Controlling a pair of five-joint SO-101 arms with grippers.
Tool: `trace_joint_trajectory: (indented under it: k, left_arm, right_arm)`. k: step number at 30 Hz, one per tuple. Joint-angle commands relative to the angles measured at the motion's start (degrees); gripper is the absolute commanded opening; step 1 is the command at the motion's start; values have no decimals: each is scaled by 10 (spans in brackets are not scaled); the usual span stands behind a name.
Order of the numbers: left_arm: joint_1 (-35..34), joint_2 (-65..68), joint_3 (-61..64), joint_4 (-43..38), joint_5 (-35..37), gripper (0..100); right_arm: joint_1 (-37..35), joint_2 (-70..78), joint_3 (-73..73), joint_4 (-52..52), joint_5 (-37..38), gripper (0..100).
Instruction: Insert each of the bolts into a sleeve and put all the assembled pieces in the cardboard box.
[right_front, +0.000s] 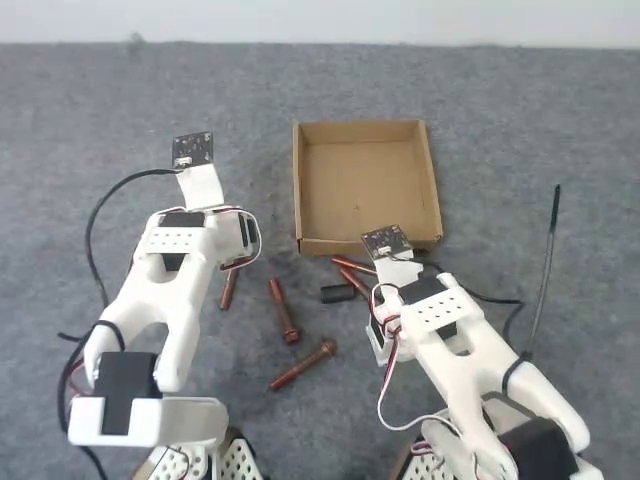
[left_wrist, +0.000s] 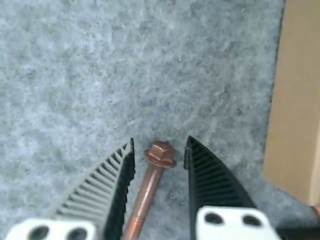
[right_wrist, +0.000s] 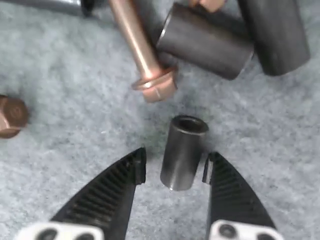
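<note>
Right tool (right_wrist: 174, 159) astride dark sleeve (right_wrist: 184, 145)

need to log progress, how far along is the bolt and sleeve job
Done: nothing boxed, the box is empty. In hand: the left pincer stands open around a bolt, the right pincer open around a sleeve, neither gripped. Left: the insertions and boxing; other bolts lie loose on the carpet.

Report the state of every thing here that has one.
cardboard box, open, empty.
left gripper, open.
bolt between its fingers, lying loose, unsleeved.
right gripper, open.
sleeve between its fingers, empty, no bolt inside.
other bolts, loose, unsleeved.
</note>
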Motion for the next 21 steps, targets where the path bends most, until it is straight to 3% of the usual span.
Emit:
trace_joint_trajectory:
  k: [1, 9, 21]
  left_arm:
    - [2, -5, -4, -11, -4, 156]
    - [2, -5, -4, -11, -4, 156]
    - [2, -5, -4, -11, -4, 156]
  right_arm:
    - [5, -7, -9, -8, 8, 176]
    - [25, -20, -16, -9, 9, 177]
    - [26, -174, 82, -60, 9, 177]
